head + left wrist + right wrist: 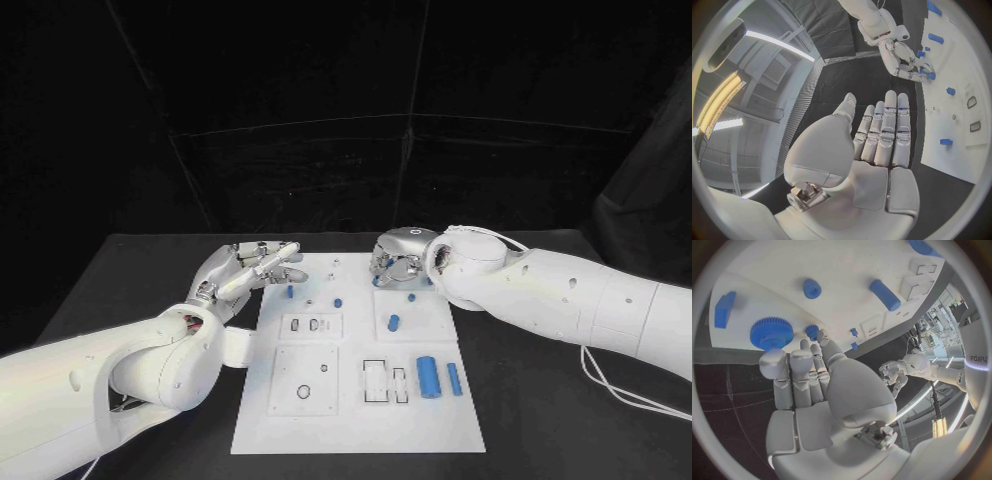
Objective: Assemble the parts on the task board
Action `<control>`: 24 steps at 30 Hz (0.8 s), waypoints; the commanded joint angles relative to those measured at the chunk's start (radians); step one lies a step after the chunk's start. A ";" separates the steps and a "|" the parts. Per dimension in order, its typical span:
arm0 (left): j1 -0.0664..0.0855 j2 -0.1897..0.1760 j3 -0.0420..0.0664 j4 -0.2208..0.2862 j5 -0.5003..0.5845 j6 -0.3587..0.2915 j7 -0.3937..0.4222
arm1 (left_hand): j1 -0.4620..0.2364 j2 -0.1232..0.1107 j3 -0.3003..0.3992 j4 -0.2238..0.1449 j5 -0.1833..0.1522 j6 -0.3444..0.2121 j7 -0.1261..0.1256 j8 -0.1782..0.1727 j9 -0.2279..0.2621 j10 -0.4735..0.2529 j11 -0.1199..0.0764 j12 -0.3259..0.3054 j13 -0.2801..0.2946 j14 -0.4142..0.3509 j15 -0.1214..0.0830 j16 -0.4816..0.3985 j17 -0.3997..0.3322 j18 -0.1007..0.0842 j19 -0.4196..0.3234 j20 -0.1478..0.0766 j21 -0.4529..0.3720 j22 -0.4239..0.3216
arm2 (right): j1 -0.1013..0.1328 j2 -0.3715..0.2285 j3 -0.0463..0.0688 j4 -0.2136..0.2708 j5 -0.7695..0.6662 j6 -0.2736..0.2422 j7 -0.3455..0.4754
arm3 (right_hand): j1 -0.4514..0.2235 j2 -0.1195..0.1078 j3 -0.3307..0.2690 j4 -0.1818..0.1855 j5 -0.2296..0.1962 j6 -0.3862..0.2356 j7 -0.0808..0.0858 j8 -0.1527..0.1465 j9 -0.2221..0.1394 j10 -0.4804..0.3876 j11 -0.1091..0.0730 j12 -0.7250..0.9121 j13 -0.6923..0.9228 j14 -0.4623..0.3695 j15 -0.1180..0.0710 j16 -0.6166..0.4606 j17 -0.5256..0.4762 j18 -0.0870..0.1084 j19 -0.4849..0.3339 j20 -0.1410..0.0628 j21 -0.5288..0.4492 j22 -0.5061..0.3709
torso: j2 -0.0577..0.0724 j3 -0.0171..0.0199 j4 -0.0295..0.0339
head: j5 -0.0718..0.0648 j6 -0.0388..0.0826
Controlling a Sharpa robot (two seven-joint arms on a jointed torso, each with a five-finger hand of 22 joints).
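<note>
Fingers (pixel 886 132) of the left hand (pixel 248 268) are straight and side by side, thumb apart, holding nothing; the hand hovers at the board's (pixel 353 425) far left corner, over the bench (pixel 130 270). Fingers (pixel 798 377) of the right hand (pixel 402 258) are extended, slightly curled, over the board's far edge; nothing is seen in them, their tips close to a blue gear (pixel 771 332), contact cannot be told. Board lies mid-bench. On it: two long blue pegs (pixel 428 374) side by side near the right edge, a short blue peg (pixel 392 322) in a raised square further back, small blue parts (pixel 338 302) near the far left. Right wrist view also shows a blue block (pixel 723 309), a round stud (pixel 812 288) and a cylinder (pixel 884 295) on the board.
</note>
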 commanded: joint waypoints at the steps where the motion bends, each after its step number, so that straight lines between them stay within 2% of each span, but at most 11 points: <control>1: 0.002 0.001 0.001 0.000 -0.008 0.016 0.000 | -0.007 0.002 -0.003 -0.004 -0.001 0.002 0.003 -0.004 -0.001 0.006 0.002 -0.005 -0.002 0.005 0.001 -0.004 0.002 0.006 0.007 0.002 -0.004 -0.002 | 0.002 0.003 0.001 -0.003 -0.013 0.032 0.000 | 0.003 0.019 0.013 -0.001 -0.001 0.005 0.000 0.000 -0.001 0.010 -0.001 0.000 -0.001 0.021 0.003 0.018 0.017 -0.021 0.013 0.001 0.012 0.017 | 0.002 0.0001 0.0002 | 0.000 -0.002; 8: 0.002 0.000 0.001 0.000 -0.008 0.017 -0.003 | -0.007 0.004 -0.003 -0.005 -0.001 0.001 0.004 -0.006 -0.001 0.004 0.003 -0.008 -0.002 0.005 0.001 -0.007 0.003 0.006 0.008 0.002 -0.007 -0.003 | 0.002 0.010 0.001 -0.008 -0.013 0.051 0.005 | 0.005 0.033 0.054 0.000 -0.014 0.019 -0.004 0.001 -0.001 0.022 -0.004 -0.001 -0.001 0.016 0.001 0.062 0.054 -0.026 0.023 0.000 0.042 0.056 | 0.007 0.0004 0.0008 | 0.000 -0.005; 15: 0.003 0.000 0.001 -0.003 -0.008 0.019 -0.008 | -0.007 0.005 -0.003 -0.006 -0.001 0.000 0.004 -0.008 -0.001 0.004 0.004 -0.010 -0.002 0.005 0.002 -0.008 0.004 0.006 0.009 0.002 -0.008 -0.004 | 0.002 0.014 0.001 -0.013 -0.019 0.065 0.001 | 0.004 0.032 0.084 -0.001 -0.018 0.030 -0.007 0.001 -0.001 0.032 -0.008 0.000 -0.001 0.014 -0.001 0.085 0.073 -0.030 0.029 -0.001 0.059 0.081 | 0.008 -0.0009 0.0012 | -0.001 -0.010; 17: 0.003 0.000 0.001 -0.004 -0.007 0.021 -0.009 | -0.007 0.005 -0.003 -0.006 -0.001 0.000 0.004 -0.008 -0.001 0.004 0.004 -0.010 -0.002 0.005 0.002 -0.008 0.004 0.006 0.009 0.002 -0.008 -0.004 | 0.002 0.015 0.001 -0.015 -0.021 0.067 0.000 | 0.003 0.029 0.090 -0.001 -0.019 0.031 -0.007 0.001 -0.001 0.034 -0.008 0.000 -0.001 0.013 -0.001 0.090 0.077 -0.030 0.030 -0.001 0.061 0.083 | 0.008 0.0000 0.0001 | 0.000 -0.012; 24: 0.004 0.001 0.001 -0.007 -0.007 0.024 -0.014 | -0.006 0.006 -0.002 -0.007 -0.001 0.000 0.004 -0.009 -0.001 0.003 0.004 -0.012 -0.002 0.005 0.002 -0.011 0.005 0.006 0.009 0.003 -0.009 -0.006 | 0.002 0.017 0.001 -0.017 -0.031 0.032 -0.011 | 0.003 0.024 0.102 -0.002 -0.019 0.031 -0.006 0.000 -0.001 0.035 -0.008 -0.001 -0.001 0.012 -0.001 0.097 0.082 -0.030 0.029 -0.001 0.065 0.088 | 0.007 -0.0006 0.0002 | -0.003 -0.011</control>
